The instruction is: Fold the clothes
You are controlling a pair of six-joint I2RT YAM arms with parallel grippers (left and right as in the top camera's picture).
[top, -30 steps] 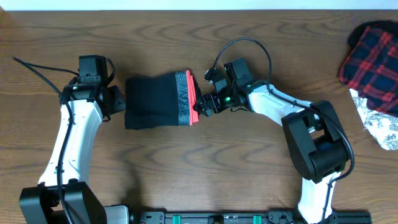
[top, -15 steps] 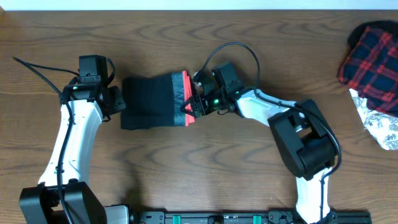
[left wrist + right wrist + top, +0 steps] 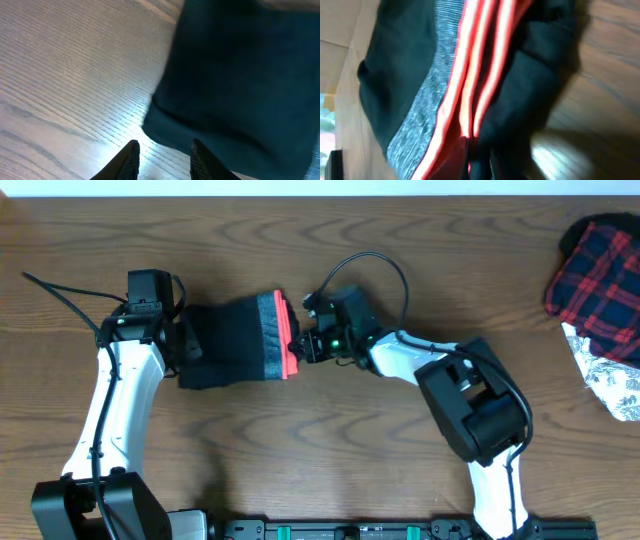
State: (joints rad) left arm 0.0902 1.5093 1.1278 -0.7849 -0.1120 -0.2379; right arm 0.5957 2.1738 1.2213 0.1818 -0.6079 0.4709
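Note:
The clothes (image 3: 228,342) lie as a folded black bundle on the table, between the two arms. Their grey-flecked waistband (image 3: 268,332) and its red-orange edge (image 3: 291,346) face right. My right gripper (image 3: 303,346) is at that edge. In the right wrist view its fingers are pinched together on the red edge (image 3: 470,85) of the clothes (image 3: 395,75), with the gripper (image 3: 479,161) half buried in the fabric. My left gripper (image 3: 187,345) hovers above the bundle's left side. In the left wrist view it (image 3: 162,161) is open over bare wood, with the black cloth (image 3: 235,80) just ahead.
A red-and-black plaid garment (image 3: 598,265) and a white floral cloth (image 3: 612,380) lie at the far right edge. A black cable (image 3: 60,295) trails off the left arm towards the table's left side.
My right gripper has moved left and closed on the red waistband edge. The bundle has slid left in under the raised left gripper. The left arm has stayed put.

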